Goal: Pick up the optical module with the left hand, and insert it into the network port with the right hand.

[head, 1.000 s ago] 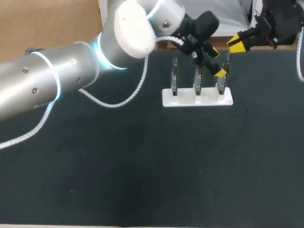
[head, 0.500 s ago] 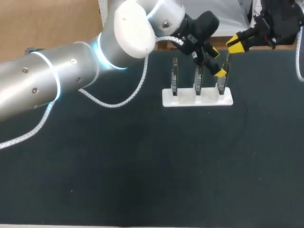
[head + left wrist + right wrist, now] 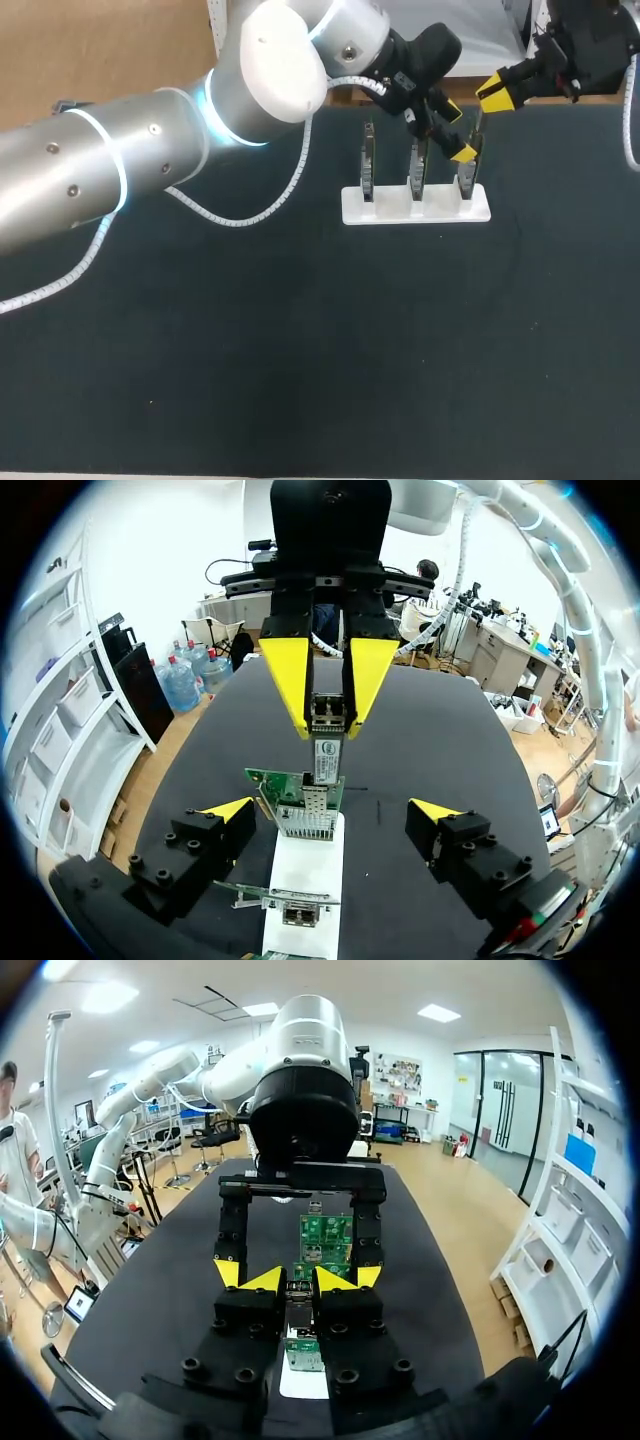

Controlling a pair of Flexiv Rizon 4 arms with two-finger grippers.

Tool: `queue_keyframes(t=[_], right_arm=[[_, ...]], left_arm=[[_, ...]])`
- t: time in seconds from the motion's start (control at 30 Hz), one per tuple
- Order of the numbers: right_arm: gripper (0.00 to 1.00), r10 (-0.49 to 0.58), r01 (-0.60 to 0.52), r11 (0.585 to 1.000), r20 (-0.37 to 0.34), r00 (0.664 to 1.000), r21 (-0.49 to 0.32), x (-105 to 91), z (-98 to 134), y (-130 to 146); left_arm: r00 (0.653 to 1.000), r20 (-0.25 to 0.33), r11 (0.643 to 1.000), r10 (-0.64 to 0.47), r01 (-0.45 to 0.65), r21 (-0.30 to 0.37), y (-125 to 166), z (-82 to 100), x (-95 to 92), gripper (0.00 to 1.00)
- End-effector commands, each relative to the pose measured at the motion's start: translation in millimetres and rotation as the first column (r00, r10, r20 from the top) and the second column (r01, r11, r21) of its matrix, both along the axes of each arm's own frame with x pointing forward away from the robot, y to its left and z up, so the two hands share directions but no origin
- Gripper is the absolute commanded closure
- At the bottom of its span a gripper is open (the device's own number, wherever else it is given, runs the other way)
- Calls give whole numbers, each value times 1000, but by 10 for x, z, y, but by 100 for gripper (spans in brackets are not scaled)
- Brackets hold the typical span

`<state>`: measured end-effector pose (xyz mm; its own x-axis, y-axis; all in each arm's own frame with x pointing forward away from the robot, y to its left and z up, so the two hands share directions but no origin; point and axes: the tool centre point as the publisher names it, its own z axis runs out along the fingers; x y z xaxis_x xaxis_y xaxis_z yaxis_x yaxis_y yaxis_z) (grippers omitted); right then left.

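From the head view, the left arm stretches across the dark table to a white stand that holds three circuit boards upright in a row. The left gripper sits at the rightmost board, one yellow tip on either side of it, fingers spread. The right gripper hangs just above and beyond that board, with the optical module a thin dark sliver below its tips. In the left wrist view the left gripper's own fingers stand wide apart, touching nothing and flanking the farthest board, while ahead the right gripper's yellow fingers pinch the module from two sides. The module hangs straight down, its lower end at the metal network port on the board's upper end, though how deep it sits cannot be told. In the right wrist view the right gripper's tips are pressed on the module, which shows between the finger blocks above the stand, with the left gripper's tips spread on either side ahead
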<state>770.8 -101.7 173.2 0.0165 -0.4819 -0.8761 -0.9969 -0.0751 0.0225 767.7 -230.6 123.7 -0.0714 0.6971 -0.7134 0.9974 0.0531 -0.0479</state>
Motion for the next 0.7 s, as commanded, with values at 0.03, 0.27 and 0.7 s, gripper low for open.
queue_keyframes(t=[0.03,0.27,0.7], right_arm=[[100,1,-1,1000,3,1000,1,4,-19,4],[100,-27,27,1000,31,999,-3,1,50,1],[100,-29,29,1000,27,999,-1,1,30,18]], left_arm=[[1000,-2,1000,0,0,5,-7,7,9,0],[1000,-2,1000,0,0,5,-7,7,9,0],[1000,-2,1000,0,0,5,-7,7,9,0]])
